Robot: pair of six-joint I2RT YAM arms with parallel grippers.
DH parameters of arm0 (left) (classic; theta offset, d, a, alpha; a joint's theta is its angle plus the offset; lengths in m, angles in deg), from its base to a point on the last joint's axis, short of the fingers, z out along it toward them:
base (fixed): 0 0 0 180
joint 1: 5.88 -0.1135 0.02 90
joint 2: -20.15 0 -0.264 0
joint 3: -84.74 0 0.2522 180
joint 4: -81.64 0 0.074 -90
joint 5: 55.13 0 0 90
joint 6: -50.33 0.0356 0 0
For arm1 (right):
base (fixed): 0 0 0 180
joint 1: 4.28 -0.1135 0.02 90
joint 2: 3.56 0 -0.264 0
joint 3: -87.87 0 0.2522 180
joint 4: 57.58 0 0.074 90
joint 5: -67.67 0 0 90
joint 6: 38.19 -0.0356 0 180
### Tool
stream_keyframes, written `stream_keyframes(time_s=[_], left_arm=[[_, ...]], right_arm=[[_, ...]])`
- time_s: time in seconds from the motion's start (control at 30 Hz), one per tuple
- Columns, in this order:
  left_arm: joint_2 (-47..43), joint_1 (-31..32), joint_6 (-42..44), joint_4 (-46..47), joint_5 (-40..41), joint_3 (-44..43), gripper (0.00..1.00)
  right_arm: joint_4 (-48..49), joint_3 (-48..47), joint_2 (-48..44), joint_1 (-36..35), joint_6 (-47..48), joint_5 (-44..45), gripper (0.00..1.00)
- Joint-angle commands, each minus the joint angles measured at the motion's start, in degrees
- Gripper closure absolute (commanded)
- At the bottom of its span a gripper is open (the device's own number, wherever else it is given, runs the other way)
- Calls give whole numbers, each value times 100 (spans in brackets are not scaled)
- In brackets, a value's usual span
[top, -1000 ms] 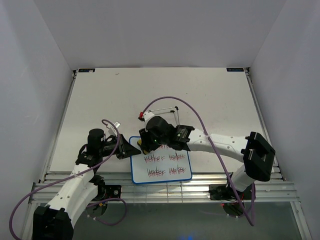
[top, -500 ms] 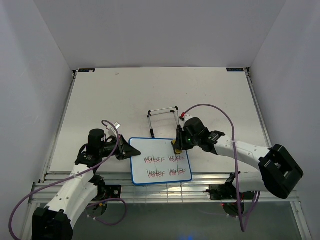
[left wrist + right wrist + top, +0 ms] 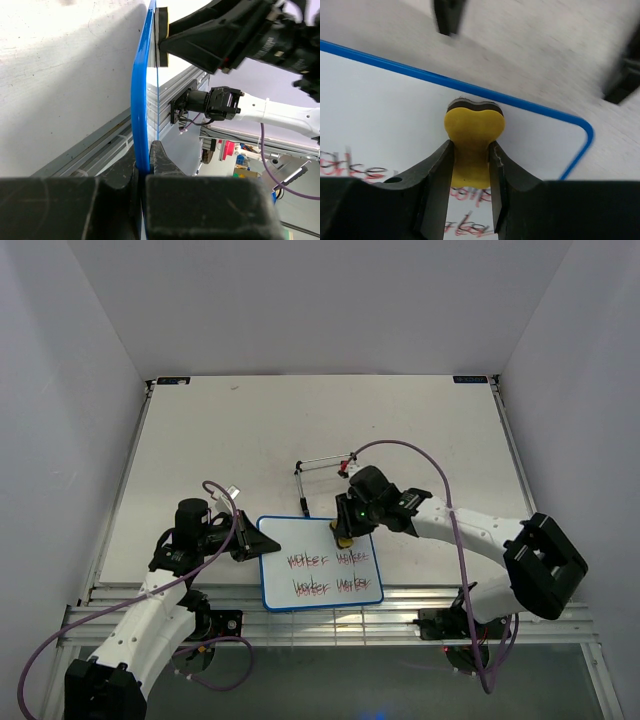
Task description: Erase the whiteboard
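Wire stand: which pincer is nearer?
Right. The right pincer, holding the yellow eraser on the whiteboard, is close to the wire stand; the left pincer clamps the board's left edge, farther off.

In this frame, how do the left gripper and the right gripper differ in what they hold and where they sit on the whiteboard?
The left gripper is shut on the whiteboard's blue left edge; the right gripper is shut on a yellow eraser. The left gripper sits at the board's side, the right gripper near its far edge, beyond the scribbled rows. Both are closed on something.
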Motion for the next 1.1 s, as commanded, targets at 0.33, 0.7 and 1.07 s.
stream_keyframes(time_s=[0.33,0.7,1.07], left_arm=[[-178,52,499,781,127,-248,100],[-292,43,437,606,522,-230,100],[-108,43,297,491,1014,-81,100]], right_arm=[[-210,-2073,1518,-1187,0,-435,91],[-184,-237,569,341,272,-425,92],[-97,467,-90,607,229,-609,92]])
